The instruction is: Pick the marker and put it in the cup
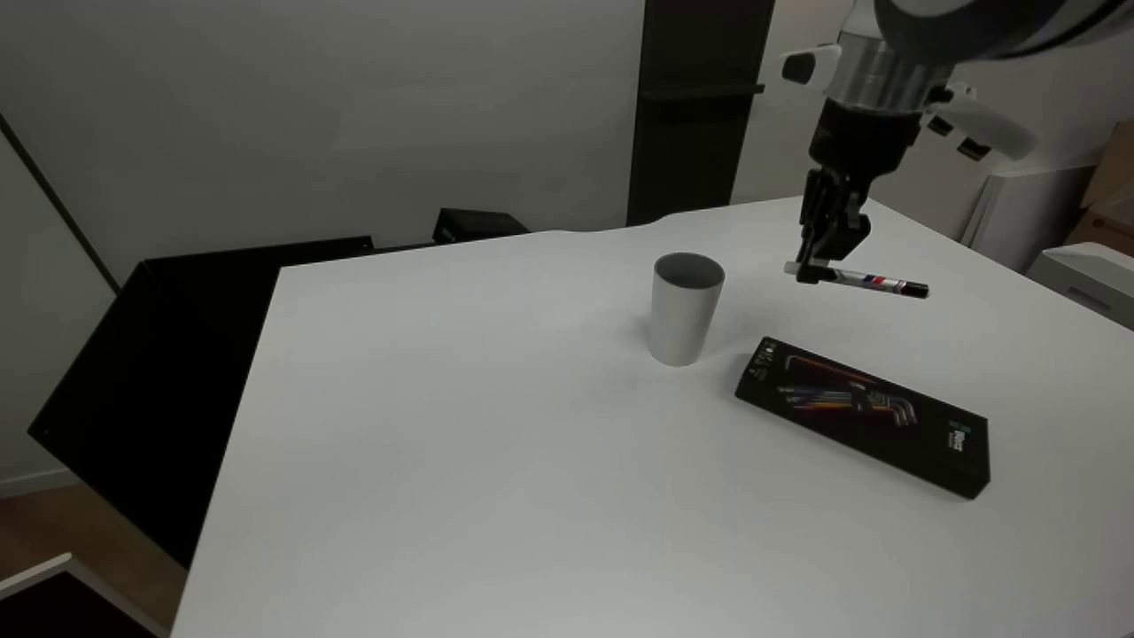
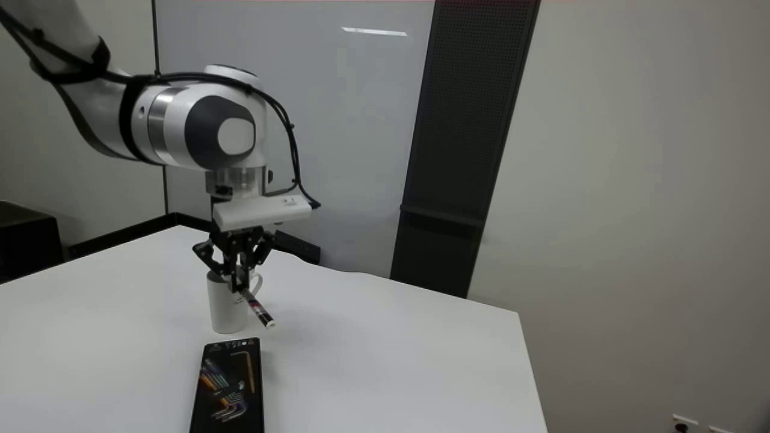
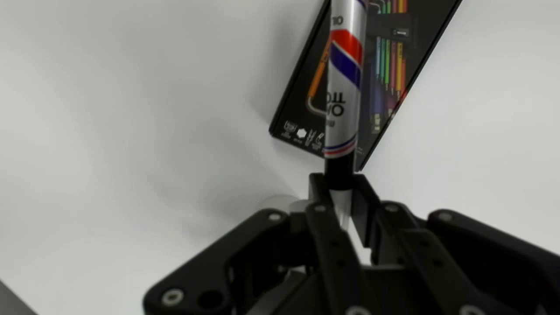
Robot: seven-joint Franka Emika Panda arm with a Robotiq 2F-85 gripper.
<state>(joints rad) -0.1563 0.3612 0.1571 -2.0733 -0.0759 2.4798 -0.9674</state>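
Note:
The marker [image 1: 873, 282] is silver with red and blue stripes and black bands. My gripper [image 1: 811, 271] is shut on it near one end and holds it above the table, nearly level with a slight tilt. The marker's free end points away from the cup in an exterior view. The light-grey cup [image 1: 680, 319] stands upright on the table, apart from the gripper. In an exterior view the cup [image 2: 226, 310] is partly behind the gripper [image 2: 239, 285], and a handle shows on it. In the wrist view the marker [image 3: 343, 87] sits between the fingertips [image 3: 339, 183]; the cup [image 3: 278, 202] is mostly hidden by the gripper.
A flat black box [image 1: 868, 416] with pictures of hex keys lies on the white table [image 1: 461, 461], beside the cup. The box also shows in the wrist view [image 3: 302, 96], beneath the marker. A wall stands behind the table.

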